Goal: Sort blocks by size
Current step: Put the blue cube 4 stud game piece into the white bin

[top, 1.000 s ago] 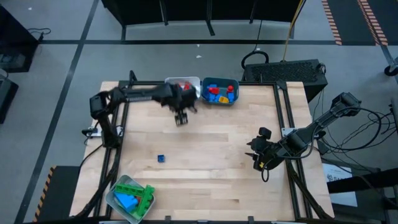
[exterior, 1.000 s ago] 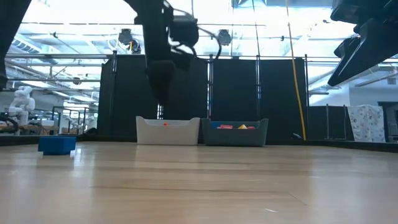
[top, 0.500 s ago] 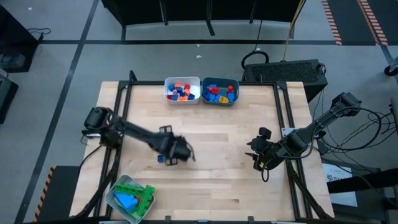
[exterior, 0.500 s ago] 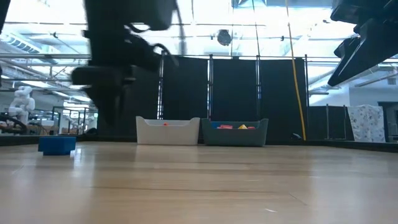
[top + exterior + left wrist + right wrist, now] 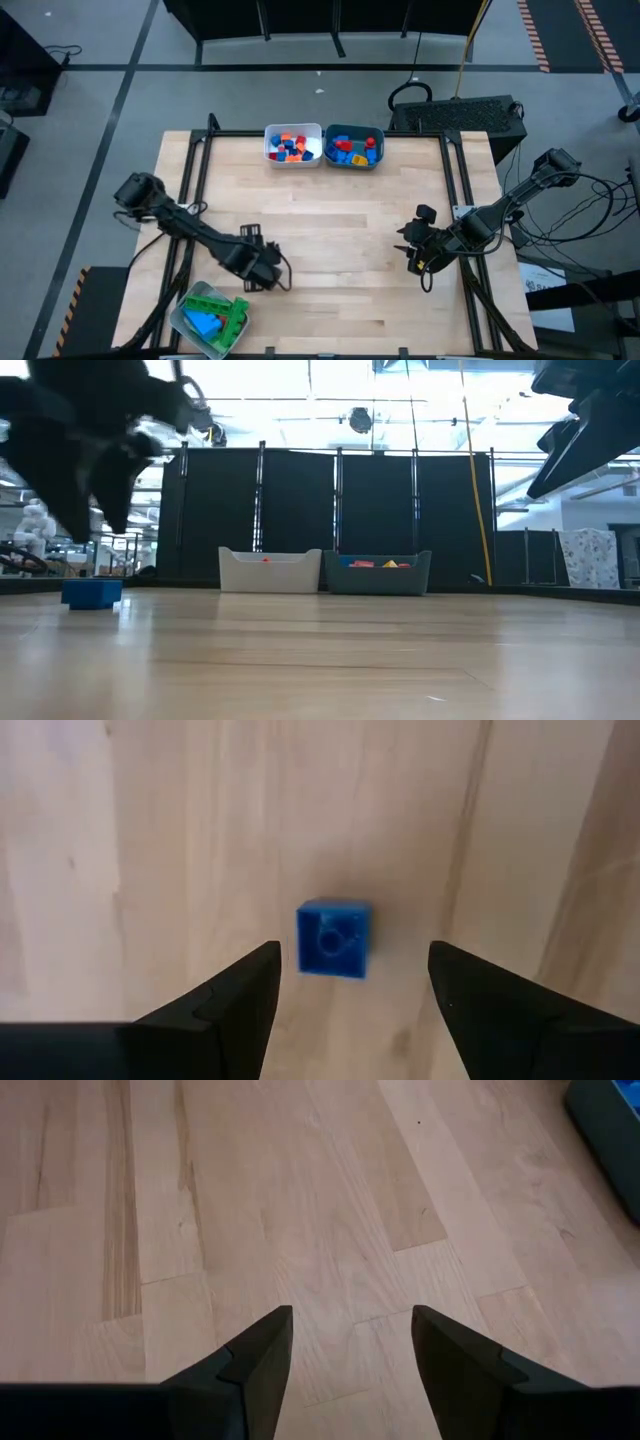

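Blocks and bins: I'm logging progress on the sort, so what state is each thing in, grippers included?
Blue block: loose on the table, ungripped.
Left gripper: open, above the blue block.
Right gripper: open, empty, over bare table.
White bin: holds small blocks.
Teal bin: holds blocks.
Clear bin: holds long blocks.

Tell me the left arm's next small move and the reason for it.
Probably lower the left gripper straight down around the small blue block. In its wrist view the block lies alone on the bare wood table, lined up with the gap between the open fingers, and nothing is held yet. The right gripper waits at the table's right side.
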### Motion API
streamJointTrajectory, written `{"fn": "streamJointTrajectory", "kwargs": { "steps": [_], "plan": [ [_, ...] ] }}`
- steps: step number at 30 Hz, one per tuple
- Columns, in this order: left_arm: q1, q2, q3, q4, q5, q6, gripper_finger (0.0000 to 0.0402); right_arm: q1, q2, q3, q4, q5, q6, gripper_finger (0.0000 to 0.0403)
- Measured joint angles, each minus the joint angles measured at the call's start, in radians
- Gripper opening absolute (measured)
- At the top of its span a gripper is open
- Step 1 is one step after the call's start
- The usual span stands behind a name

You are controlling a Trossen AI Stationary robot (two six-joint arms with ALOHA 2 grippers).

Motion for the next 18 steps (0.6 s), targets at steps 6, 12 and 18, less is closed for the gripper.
{"fn": "streamJointTrajectory", "kwargs": {
  "steps": [6, 12, 18],
  "plan": [
    [0.000, -0.039, -0.148, 0.098, -0.015, -0.018, 0.0255, 0.000, 0.000, 0.000, 0.000, 0.000, 0.000, 0.0192],
    [0.027, -0.051, -0.222, 0.234, 0.011, 0.045, 0.0255, 0.000, 0.000, 0.000, 0.000, 0.000, 0.000, 0.0192],
    [0.046, -0.051, -0.282, 0.312, 0.041, 0.059, 0.0255, 0.000, 0.000, 0.000, 0.000, 0.000, 0.000, 0.0192]
  ]
}}
